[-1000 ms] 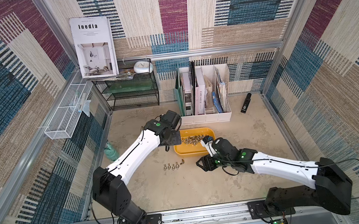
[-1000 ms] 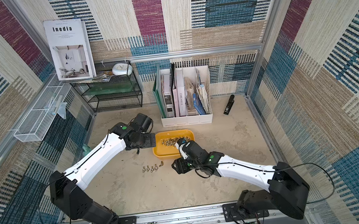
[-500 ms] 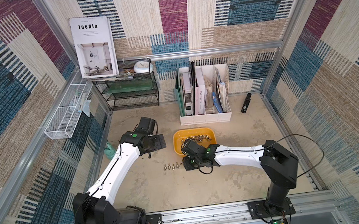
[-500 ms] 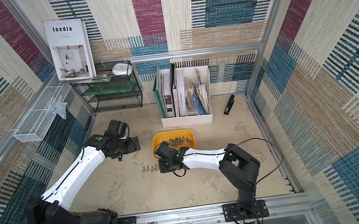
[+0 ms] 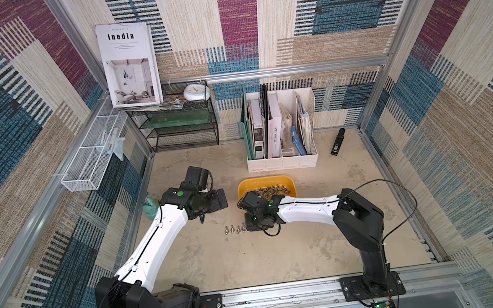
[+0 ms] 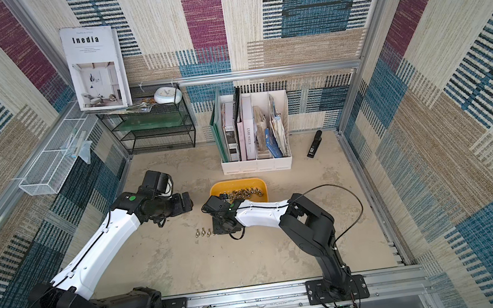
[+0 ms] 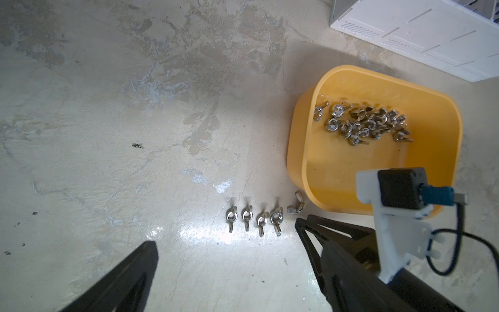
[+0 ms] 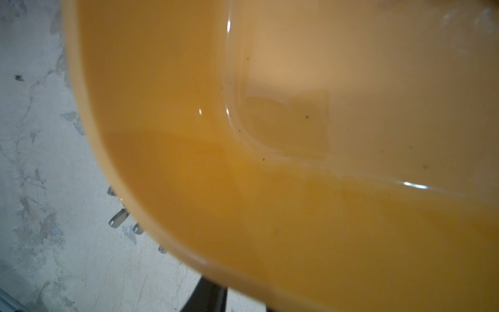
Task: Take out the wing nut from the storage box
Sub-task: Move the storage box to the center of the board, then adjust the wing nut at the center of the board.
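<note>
The yellow-orange storage box (image 5: 248, 184) (image 6: 220, 186) (image 7: 297, 151) sits mid-floor, and its wall fills the right wrist view (image 8: 189, 135). Several wing nuts (image 5: 270, 190) (image 7: 364, 125) lie heaped inside. More wing nuts stand in a row on the floor (image 5: 234, 229) (image 6: 203, 233) (image 7: 255, 218), and one (image 7: 295, 205) lies askew against the box's corner. My right gripper (image 5: 247, 224) (image 7: 302, 220) is low, its tip just short of that nut. Its fingers (image 8: 208, 297) stand a narrow gap apart, with the tips hidden by the box rim. My left gripper (image 5: 223, 198) (image 7: 240, 243) hangs open left of the box, holding nothing.
A white file holder (image 5: 283, 160) with books stands just behind the box. A black wire shelf (image 5: 184, 130) fills the back left corner. A black stapler-like item (image 5: 338, 142) lies at the back right. A green object (image 5: 150, 207) rests by the left wall.
My left gripper has drawn back leftward from the box. My right gripper has moved from the box's front edge down to the floor beside the nut row, its arm folding in.
</note>
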Controlling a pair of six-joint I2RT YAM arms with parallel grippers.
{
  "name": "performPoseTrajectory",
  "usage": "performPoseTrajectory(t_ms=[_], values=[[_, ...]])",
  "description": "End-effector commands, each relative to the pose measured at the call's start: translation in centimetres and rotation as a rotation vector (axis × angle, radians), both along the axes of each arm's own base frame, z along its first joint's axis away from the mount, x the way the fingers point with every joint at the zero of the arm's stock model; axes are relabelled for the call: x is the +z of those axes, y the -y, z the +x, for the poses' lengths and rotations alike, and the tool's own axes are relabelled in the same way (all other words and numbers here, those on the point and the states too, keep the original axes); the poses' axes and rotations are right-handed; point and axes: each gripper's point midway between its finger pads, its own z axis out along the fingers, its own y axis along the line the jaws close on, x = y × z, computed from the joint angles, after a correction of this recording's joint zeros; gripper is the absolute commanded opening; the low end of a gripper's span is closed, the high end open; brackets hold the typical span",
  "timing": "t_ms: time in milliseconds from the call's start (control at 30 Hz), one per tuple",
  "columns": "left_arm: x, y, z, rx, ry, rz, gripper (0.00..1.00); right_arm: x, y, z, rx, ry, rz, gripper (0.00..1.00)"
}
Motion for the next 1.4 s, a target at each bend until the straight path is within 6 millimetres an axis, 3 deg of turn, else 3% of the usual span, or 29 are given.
performPoseTrajectory(t_ms=[0,400,933,1200,1367], values=[[0.2,0.3,0.0,-0.021,0.012,-0.014,0.99,-0.5,1.2,0.4,-0.057,0.001,-0.052,0.29],[0.0,0.2,-0.1,-0.021,0.007,-0.005,0.99,-0.7,0.8,1.7,-0.058,-0.004,-0.023,0.27],[-0.1,0.1,0.0,-0.024,0.006,-0.001,0.99,-0.6,-0.3,2.5,-0.067,-0.020,0.042,0.32],[-0.1,0.1,0.0,-0.025,0.007,0.000,0.99,-0.8,0.2,2.4,-0.079,-0.030,0.050,0.10],[-0.2,0.2,0.0,-0.027,0.005,-0.002,0.99,-0.4,0.7,2.2,-0.092,-0.025,0.062,0.05]])
